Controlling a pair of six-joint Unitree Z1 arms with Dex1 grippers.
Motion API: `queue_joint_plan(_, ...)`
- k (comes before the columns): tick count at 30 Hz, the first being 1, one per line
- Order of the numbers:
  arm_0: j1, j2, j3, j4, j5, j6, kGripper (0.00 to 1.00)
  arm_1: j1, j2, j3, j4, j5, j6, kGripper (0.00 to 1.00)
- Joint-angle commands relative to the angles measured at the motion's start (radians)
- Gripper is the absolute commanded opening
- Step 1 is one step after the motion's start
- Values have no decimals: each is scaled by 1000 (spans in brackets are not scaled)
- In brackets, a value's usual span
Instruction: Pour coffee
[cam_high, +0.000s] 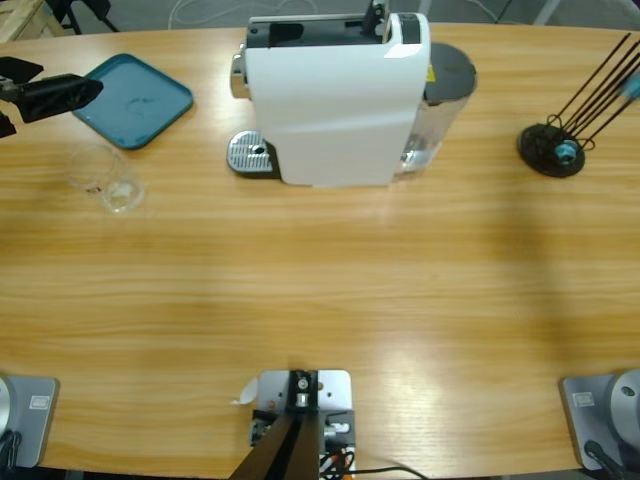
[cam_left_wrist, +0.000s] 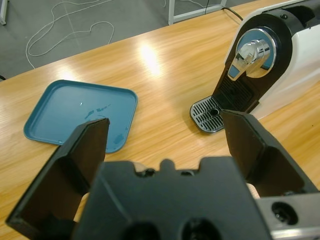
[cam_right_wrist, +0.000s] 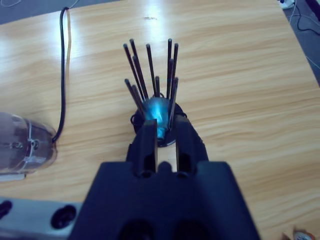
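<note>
A clear drinking glass (cam_high: 105, 178) stands on the table at the left, and I see no coffee in it. My left gripper (cam_high: 50, 95) hovers beyond it, beside the teal tray (cam_high: 135, 100), with its jaws open and nothing between them (cam_left_wrist: 165, 122). The left wrist view looks past the jaws to the tray (cam_left_wrist: 80, 112) and the white coffee machine (cam_left_wrist: 270, 55) with its chrome lever and drip grate (cam_left_wrist: 210, 114). The machine (cam_high: 335, 100) stands at the table's back middle. My right gripper (cam_right_wrist: 162, 135) holds a teal coffee capsule, above a rack of black rods (cam_right_wrist: 152, 75).
The rod rack (cam_high: 555, 145) sits at the table's right end, with its rods leaning up and outward. A clear water tank (cam_right_wrist: 25, 145) and a black cable (cam_right_wrist: 64, 70) lie on the machine's right side. The drip grate (cam_high: 252, 155) juts from the machine's left.
</note>
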Motion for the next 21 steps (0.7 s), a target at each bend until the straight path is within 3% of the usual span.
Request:
queue_joint_plan(1,-10,12,42,-12,5,7,977,56,-68,-50,80,-8,-65,89)
queue_joint_plan(4,-10,12,42,-20,5,8,977,77,-64,-42,93,24,-65,93)
queue_joint_plan(5,-10,12,43,-20,5,7,977,78,-62,-25,91,62,-65,160)
queue_joint_plan(6,-11,12,45,-20,5,7,977,78,-66,-7,87,82,-65,364)
queue_joint_plan(7,-13,12,47,-20,5,7,977,78,-69,14,79,89,-64,500)
queue_joint_plan(9,-14,13,48,-20,5,7,977,78,-71,71,37,88,-46,612)
queue_joint_plan(14,-16,29,48,-20,5,7,977,73,-42,231,-149,53,28,619)
queue_joint_plan(21,-16,77,48,-56,4,7,977,20,138,301,-370,44,33,599)
